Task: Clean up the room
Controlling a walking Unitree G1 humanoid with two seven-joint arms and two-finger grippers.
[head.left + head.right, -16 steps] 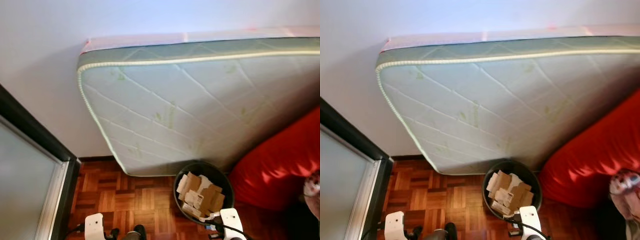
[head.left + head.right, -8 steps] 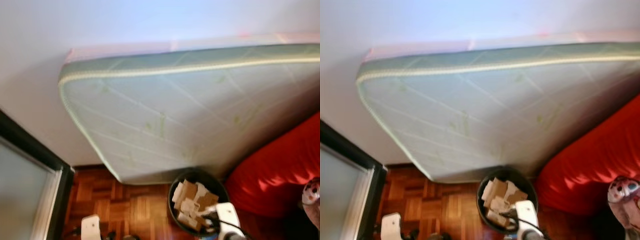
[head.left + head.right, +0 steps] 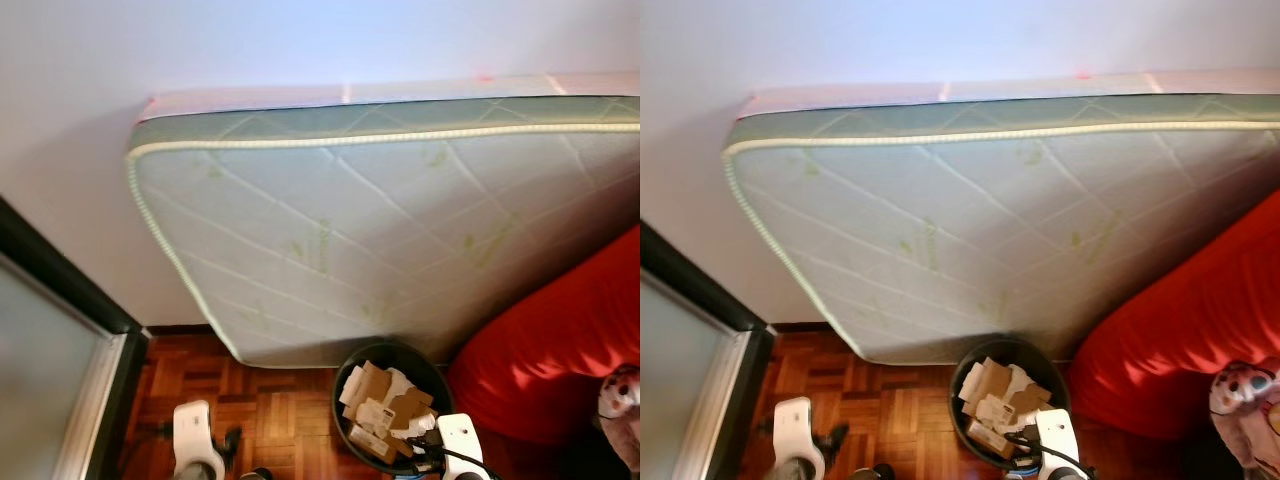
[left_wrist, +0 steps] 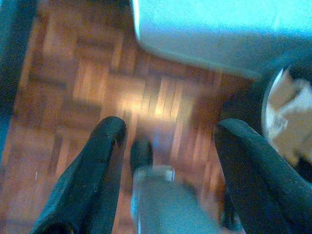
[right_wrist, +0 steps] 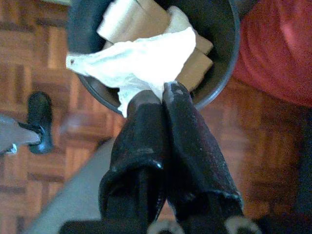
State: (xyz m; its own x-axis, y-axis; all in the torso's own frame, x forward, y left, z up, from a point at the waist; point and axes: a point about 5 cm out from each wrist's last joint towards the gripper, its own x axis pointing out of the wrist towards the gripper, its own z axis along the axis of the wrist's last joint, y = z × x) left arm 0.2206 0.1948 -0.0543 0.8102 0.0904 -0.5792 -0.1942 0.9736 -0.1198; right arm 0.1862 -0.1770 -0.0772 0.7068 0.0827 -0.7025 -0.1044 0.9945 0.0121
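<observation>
Our right gripper (image 5: pixel 156 95) pinches a crumpled white tissue (image 5: pixel 139 61) over the rim of the black bin (image 5: pixel 222 73) of cardboard scraps (image 3: pixel 385 405), beside the leaning mattress (image 3: pixel 380 230), while our left gripper (image 4: pixel 168 131) hangs spread above the parquet floor (image 4: pixel 97 92).

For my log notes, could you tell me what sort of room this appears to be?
Probably a bedroom or spare room in a home: a mattress leans against the wall, with a parquet floor and a waste bin of cardboard scraps.
</observation>
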